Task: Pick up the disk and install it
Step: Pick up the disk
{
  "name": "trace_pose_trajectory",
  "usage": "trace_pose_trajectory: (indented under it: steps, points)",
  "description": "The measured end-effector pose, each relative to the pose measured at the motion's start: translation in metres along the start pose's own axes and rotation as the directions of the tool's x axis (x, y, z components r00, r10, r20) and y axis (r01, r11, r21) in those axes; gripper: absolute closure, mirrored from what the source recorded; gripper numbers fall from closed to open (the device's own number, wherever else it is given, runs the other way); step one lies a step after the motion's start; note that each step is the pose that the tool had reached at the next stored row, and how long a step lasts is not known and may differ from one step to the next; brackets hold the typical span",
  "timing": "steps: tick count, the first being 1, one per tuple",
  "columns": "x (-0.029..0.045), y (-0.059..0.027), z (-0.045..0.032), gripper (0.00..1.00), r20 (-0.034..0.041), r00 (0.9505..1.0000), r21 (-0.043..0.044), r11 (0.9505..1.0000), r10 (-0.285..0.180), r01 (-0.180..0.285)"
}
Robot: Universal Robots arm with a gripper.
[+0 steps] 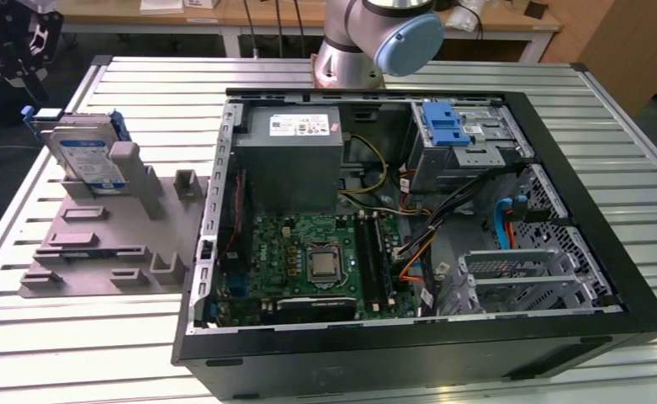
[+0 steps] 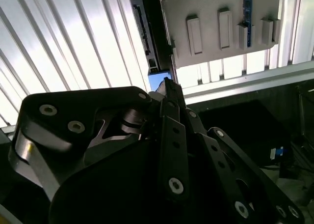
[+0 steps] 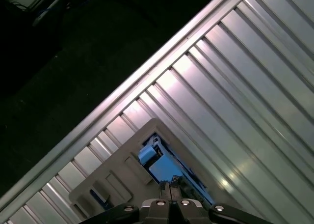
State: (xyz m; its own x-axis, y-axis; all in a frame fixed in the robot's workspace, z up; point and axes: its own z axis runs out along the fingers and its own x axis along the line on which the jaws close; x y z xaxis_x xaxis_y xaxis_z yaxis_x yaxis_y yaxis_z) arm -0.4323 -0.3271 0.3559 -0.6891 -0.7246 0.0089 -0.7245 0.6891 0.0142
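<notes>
Exterior view — disk (image 1: pixel 86 154) vert. in stand (image 1: pixel 102 246)

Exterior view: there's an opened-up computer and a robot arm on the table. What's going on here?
A robot arm is about to handle a disk. The disk stands upright in a grey holder on the ribbed table, beside the open computer case, on the exterior view's left. In the first wrist view the gripper hangs over the disk with its fingers closed together, holding nothing. The disk has not been lifted or fitted into the case yet.
</notes>
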Motion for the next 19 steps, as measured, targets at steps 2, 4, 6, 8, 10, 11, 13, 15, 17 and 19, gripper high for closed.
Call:
trace_pose_trajectory:
  steps: [2, 4, 6, 8, 10, 11, 13, 15, 17, 19]
  points:
    - [0.0000, 0.0000, 0.0000, 0.89, -0.0004, 0.9996, 0.0002, 0.9996, -0.028, 0.028]
    - [0.0000, 0.0000, 0.0000, 0.89, -0.0008, 0.9986, 0.0004, 0.9986, -0.052, 0.052]
    - [0.0000, 0.0000, 0.0000, 0.89, -0.0011, 0.9974, 0.0006, 0.9974, -0.073, 0.073]
    - [0.0000, 0.0000, 0.0000, 0.89, -0.0013, 0.9962, 0.0007, 0.9962, -0.087, 0.087]
    - [0.0000, 0.0000, 0.0000, 0.89, -0.0014, 0.9953, 0.0008, 0.9953, -0.097, 0.097]
    - [0.0000, 0.0000, 0.0000, 0.89, -0.0015, 0.9948, 0.0008, 0.9948, -0.102, 0.102]
    - [0.0000, 0.0000, 0.0000, 0.89, -0.0017, 0.9940, 0.0009, 0.9940, -0.110, 0.110]
    - [0.0000, 0.0000, 0.0000, 0.89, -0.0017, 0.9930, 0.0009, 0.9930, -0.118, 0.118]
    - [0.0000, 0.0000, 0.0000, 0.89, -0.0019, 0.9918, 0.0010, 0.9918, -0.127, 0.127]
    - [0.0000, 0.0000, 0.0000, 0.89, -0.0021, 0.9903, 0.0010, 0.9903, -0.139, 0.139]
